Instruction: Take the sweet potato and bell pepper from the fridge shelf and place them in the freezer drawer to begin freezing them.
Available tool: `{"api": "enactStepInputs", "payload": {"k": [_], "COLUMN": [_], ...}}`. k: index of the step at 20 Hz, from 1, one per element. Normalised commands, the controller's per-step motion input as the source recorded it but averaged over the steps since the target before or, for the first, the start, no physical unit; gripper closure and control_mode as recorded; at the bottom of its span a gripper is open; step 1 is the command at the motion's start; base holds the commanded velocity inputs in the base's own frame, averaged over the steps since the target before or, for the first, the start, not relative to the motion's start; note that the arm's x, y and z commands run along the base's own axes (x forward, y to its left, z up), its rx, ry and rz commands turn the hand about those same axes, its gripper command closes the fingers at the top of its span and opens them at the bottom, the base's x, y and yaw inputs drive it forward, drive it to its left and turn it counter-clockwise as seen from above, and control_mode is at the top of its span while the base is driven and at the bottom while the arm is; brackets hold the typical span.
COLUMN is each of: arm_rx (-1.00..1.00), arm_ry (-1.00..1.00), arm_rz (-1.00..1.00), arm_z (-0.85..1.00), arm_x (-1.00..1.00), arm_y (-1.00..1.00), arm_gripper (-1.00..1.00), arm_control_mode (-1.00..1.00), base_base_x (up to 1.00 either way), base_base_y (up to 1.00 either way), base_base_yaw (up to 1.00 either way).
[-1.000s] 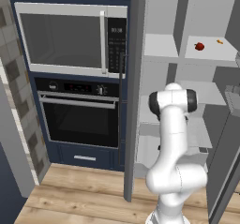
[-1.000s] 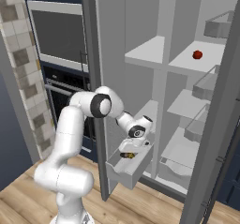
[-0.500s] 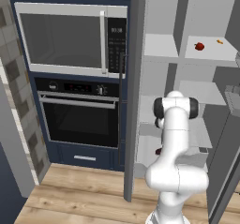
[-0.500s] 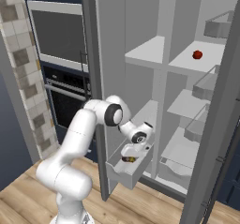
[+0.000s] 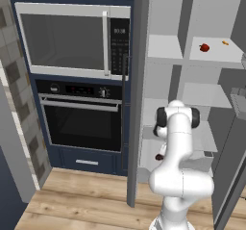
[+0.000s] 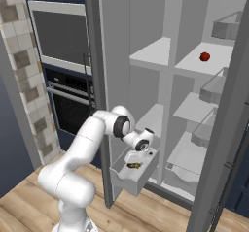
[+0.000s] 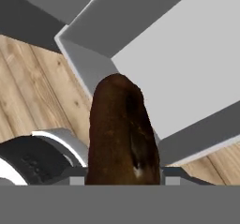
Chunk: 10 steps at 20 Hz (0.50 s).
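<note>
Since a second ago the arm has lowered; the gripper [image 6: 134, 162], clamped on the sweet potato [image 7: 123, 134], hangs over the freezer drawer [image 6: 127, 177] at lower centre, release pending, bell pepper [image 6: 204, 57] unmoved upper right.

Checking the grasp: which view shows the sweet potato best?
The hand view: the sweet potato looms large between the fingers, above the freezer drawer. The right base view shows a small dark lump; the left base view, a speck.

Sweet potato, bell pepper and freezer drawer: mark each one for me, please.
sweet potato [image 7: 123, 134], hand view, middle of its brown skin.
bell pepper [image 6: 204, 57], right base view, centre of its red body.
freezer drawer [image 6: 127, 183], right base view, its blank front wall.
</note>
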Motion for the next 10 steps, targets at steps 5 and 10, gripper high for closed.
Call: {"api": "enactStepInputs", "payload": {"k": [5, 10], "arm_rx": [0.0, 0.0], "arm_ry": [0.0, 0.0], "arm_rz": [0.0, 0.0], "arm_z": [-0.33, -0.63], "arm_x": [0.6, 0.3], "arm_y": [0.0, 0.0], "arm_gripper": [1.0, 1.0], "arm_control_mode": [-1.0, -1.0], "base_base_x": [0.0, 0.0], "base_base_y": [0.0, 0.0], "base_base_yaw": [0.0, 0.0]}}
